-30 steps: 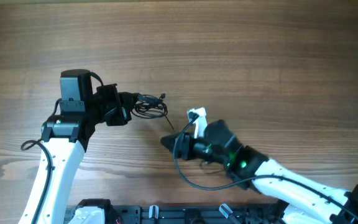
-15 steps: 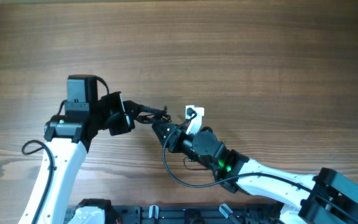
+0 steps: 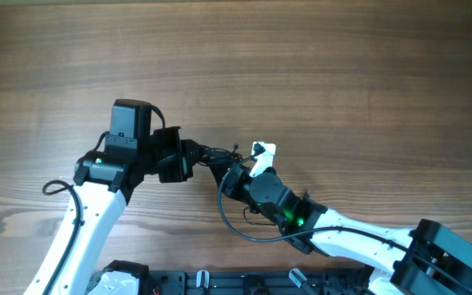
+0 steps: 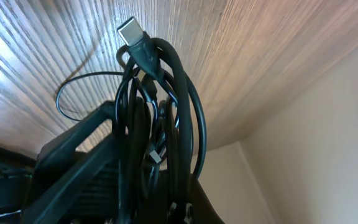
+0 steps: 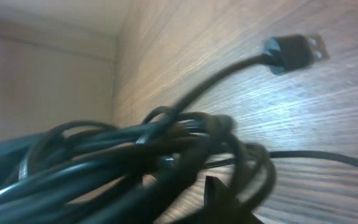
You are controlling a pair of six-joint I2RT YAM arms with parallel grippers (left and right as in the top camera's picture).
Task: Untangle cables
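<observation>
Closest, the right gripper (image 3: 228,170) crowds the cables (image 3: 216,153) from below right, its jaws partly open, whether closing impossible to tell; left of the cables, the left gripper (image 3: 195,154) clamps them; a USB plug (image 4: 129,30) juts beyond.

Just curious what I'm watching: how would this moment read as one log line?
step: untangling | left end effector: gripping cable bundle | right end effector: at bundle, partly open, grip unclear | USB plug: sticking out, free
</observation>
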